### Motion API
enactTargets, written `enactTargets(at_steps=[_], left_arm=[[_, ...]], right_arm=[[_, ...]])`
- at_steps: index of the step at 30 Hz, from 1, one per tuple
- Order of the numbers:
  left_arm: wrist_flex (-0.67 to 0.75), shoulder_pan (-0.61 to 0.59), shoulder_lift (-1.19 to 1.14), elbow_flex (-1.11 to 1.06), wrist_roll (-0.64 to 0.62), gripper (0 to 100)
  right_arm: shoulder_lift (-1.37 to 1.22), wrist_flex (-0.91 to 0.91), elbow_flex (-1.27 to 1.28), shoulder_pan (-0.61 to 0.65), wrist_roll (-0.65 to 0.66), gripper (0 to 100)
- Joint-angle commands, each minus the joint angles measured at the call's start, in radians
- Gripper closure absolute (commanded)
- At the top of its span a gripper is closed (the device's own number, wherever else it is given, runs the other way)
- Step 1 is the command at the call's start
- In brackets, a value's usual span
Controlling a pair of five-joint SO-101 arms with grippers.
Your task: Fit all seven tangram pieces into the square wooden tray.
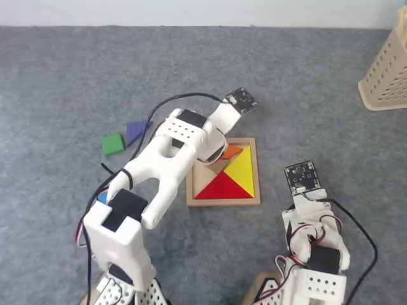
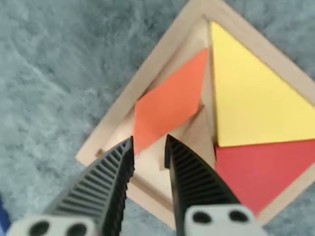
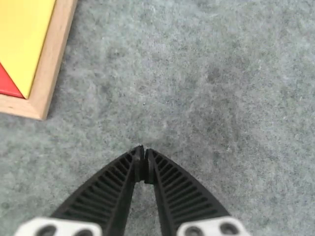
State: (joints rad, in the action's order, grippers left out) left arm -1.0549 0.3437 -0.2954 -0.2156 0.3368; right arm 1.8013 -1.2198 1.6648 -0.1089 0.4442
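Four pieces lie in the wooden tray (image 2: 115, 120); the orange parallelogram (image 2: 170, 101) sits askew at the tips of the left pincer (image 2: 149, 147), slightly spread, and likely needs nudging flush against the yellow triangle (image 2: 251, 93).

Your left pincer (image 2: 149, 143) hangs over one corner of the wooden tray (image 2: 113, 123), its jaws a little apart, with the tips close to a pointed end of the orange piece (image 2: 170, 101). That piece lies inside the tray beside the yellow triangle (image 2: 251, 93), whose edge meets the red triangle (image 2: 261, 172). Grey carpet (image 2: 59, 64) surrounds the tray.
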Motion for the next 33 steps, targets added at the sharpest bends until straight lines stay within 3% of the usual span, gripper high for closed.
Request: enactTargets(at_steps=[1, 8, 23, 33], left_arm=[[0.057, 0.002, 0.018, 0.033, 0.003, 90], [0.061, 0.058, -0.115, 0.097, -0.003, 90], [-0.092, 0.103, -0.279, 0.375, -0.023, 90], [-0.258, 0.112, -0.072, 0.4, -0.034, 90]], right_arm=[[-0.005, -0.004, 0.02, 0.008, 0.009, 99.0], [-0.005, -0.004, 0.02, 0.008, 0.009, 99.0], [-0.005, -0.004, 0.02, 0.008, 0.009, 99.0], [-0.005, -0.004, 0.02, 0.008, 0.009, 99.1]])
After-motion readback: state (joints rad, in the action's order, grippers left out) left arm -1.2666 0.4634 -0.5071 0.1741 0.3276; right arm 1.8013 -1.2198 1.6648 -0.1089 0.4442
